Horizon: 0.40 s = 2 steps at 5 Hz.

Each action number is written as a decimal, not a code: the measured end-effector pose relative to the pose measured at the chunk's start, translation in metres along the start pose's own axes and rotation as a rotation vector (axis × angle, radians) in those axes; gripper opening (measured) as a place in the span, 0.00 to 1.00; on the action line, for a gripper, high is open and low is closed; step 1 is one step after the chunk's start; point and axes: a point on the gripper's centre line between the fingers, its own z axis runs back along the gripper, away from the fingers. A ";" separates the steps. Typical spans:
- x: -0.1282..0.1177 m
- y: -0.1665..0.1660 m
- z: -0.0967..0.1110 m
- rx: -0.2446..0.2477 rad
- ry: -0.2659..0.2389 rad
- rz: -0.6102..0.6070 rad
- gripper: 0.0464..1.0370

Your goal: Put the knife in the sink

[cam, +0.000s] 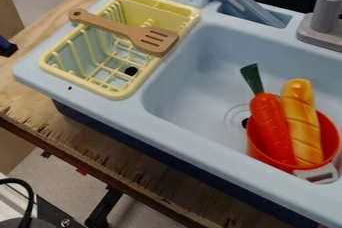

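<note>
Basin (200, 72) of the pale blue toy sink (180, 139) holds a red cup (253, 144) in its near right part, and this is the main thing standing in the way: an orange carrot (270, 122) with a green top and a toy bread loaf (300, 117) stick up out of it side by side, the carrot's top leaning up and left. The cup's pale handle (317, 174) faces the near rim, and the cup partly covers the drain (the ring around it shows just beside the cup's left wall). Left of the basin, a yellow dish rack (113, 94) sits on the sink's side deck, with a wooden slotted spatula (153, 39) lying across its top, handle toward the upper left. At the upper right, a grey faucet (327, 2) rises from the back rim, its base near the knife's lower end. Behind the basin, what looks like the knife (248, 3), long and grey-blue, leans in a recess (230, 11) of the back rim, outside the basin. Its long axis runs slantwise from upper left to lower right, the lower end pointing toward the faucet's base (which end is the blade, I can't say for sure). As for the gripper, I cannot tell whether it is wide, narrow or holding anything.
</note>
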 end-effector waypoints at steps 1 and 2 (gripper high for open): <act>-0.004 -0.001 -0.011 0.011 0.034 0.005 0.94; -0.005 -0.019 -0.026 -0.034 0.040 0.082 0.94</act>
